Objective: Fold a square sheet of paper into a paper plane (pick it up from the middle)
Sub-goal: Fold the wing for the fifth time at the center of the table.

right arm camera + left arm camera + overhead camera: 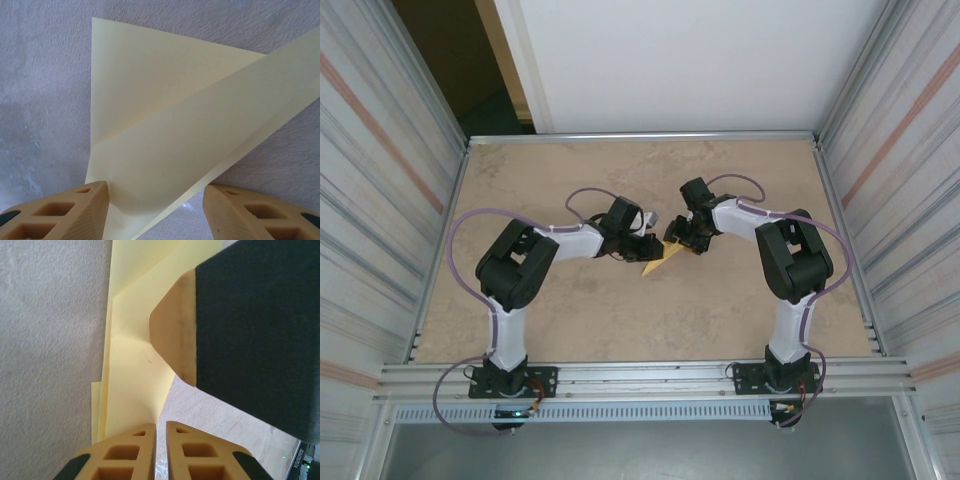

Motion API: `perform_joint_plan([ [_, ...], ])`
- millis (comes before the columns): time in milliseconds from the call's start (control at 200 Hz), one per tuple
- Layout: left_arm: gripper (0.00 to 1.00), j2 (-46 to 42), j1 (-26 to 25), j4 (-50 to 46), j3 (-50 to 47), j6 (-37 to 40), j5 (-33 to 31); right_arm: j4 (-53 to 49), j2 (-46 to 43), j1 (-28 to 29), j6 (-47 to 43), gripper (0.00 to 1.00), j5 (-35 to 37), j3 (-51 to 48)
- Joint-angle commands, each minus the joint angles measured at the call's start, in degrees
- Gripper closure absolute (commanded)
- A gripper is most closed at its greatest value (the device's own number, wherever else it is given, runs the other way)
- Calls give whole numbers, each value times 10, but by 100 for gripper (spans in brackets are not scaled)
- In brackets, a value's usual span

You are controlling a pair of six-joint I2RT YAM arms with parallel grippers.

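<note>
Left end effector [160,426]: fingers all but closed, with the yellow paper [660,262] running beneath the left one. We don't read this as a pinch on the paper.

The paper lies on the table [620,330] between the two arms, folded to a narrow wedge. Its long axis runs diagonally, sharp tip near-left and broad end far-right.

Right end effector [156,187]: fingers apart, straddling the broad end. One finger touches the paper's edge, but nothing is clamped.

We judge both arms equally close. The left is at the paper's left flank and the right sits over its far-right end, so any coming crease should follow that tip-to-tail diagonal.
</note>
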Motion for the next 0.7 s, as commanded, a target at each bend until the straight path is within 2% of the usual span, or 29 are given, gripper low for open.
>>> perform_joint_plan([
  [0, 88, 14, 3, -5, 7, -4, 14, 18, 125, 15, -9, 44, 28, -55],
  [692, 90, 23, 3, -8, 5, -7, 7, 18, 125, 16, -8, 44, 28, -56],
])
